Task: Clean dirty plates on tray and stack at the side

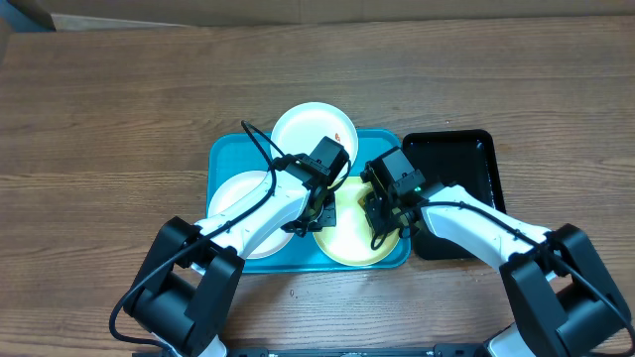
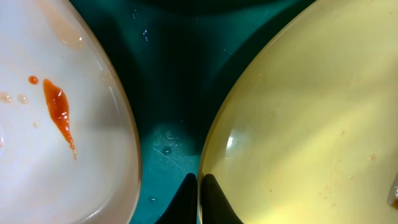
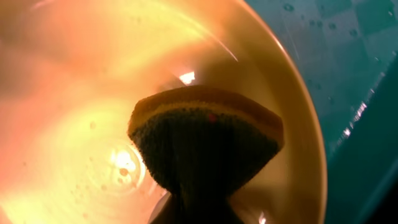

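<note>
The turquoise tray (image 1: 220,159) holds three plates: a white one (image 1: 308,127) at the back with a small red smear, a white one (image 1: 238,198) at the left, and the yellow-green one (image 1: 349,238) at the front right. My left gripper (image 1: 319,210) is shut on the yellow-green plate's left rim (image 2: 201,180). The left white plate (image 2: 62,124) with an orange-red smear lies beside it. My right gripper (image 1: 382,213) is shut on a sponge (image 3: 205,143) that presses on the yellow-green plate (image 3: 74,93).
A glossy black tray (image 1: 461,159) stands right of the turquoise tray. Wooden table (image 1: 99,119) lies all round. Water drops show on the turquoise tray floor (image 2: 165,149).
</note>
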`<state>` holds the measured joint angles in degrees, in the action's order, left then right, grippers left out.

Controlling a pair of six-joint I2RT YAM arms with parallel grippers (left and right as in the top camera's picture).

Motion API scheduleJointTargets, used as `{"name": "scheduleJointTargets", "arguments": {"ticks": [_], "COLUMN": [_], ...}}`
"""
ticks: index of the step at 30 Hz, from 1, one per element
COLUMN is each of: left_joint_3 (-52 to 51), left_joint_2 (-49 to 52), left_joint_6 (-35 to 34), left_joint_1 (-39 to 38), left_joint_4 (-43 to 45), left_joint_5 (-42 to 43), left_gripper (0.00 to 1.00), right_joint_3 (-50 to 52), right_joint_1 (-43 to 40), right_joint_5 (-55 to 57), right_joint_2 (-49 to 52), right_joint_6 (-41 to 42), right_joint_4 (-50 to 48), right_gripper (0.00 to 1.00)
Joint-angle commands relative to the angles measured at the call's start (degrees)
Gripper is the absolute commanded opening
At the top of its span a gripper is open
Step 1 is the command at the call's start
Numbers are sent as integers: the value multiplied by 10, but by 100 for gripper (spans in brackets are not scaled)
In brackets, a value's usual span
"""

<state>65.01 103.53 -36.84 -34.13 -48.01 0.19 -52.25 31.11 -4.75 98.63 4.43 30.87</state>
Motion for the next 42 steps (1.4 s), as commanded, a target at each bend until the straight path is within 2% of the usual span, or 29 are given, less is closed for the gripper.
{"name": "scheduleJointTargets", "arguments": {"ticks": [1, 8, 12, 14, 26, 34, 38, 42], "left_joint_3": [11, 11, 11, 11, 11, 11, 11, 11], "left_joint_2": [9, 9, 9, 9, 9, 9, 9, 9], "left_joint_6": [11, 11, 11, 11, 11, 11, 11, 11], "left_joint_1": [1, 1, 1, 1, 1, 1, 1, 1], "left_joint_4": [-2, -2, -2, -2, -2, -2, 2, 2], "left_joint_5": [-3, -3, -3, -3, -3, -3, -2, -1], "left_gripper": [4, 4, 4, 4, 4, 6, 7, 7], "right_joint_3": [13, -3, -28, -50, -257, -268, -268, -259], "right_joint_1": [0, 0, -1, -5, -122, -218, -211, -169], "right_joint_5": [-16, -119, -209, -224, -240, -230, -268, -277], "right_joint_2": [52, 50, 50, 50, 49, 49, 49, 49], "right_joint_6": [2, -41, -124, -127, -127, -126, -134, -141], "right_joint_4": [-2, 20, 69, 91, 269, 358, 358, 342], "right_gripper": [4, 4, 4, 4, 4, 4, 4, 4]}}
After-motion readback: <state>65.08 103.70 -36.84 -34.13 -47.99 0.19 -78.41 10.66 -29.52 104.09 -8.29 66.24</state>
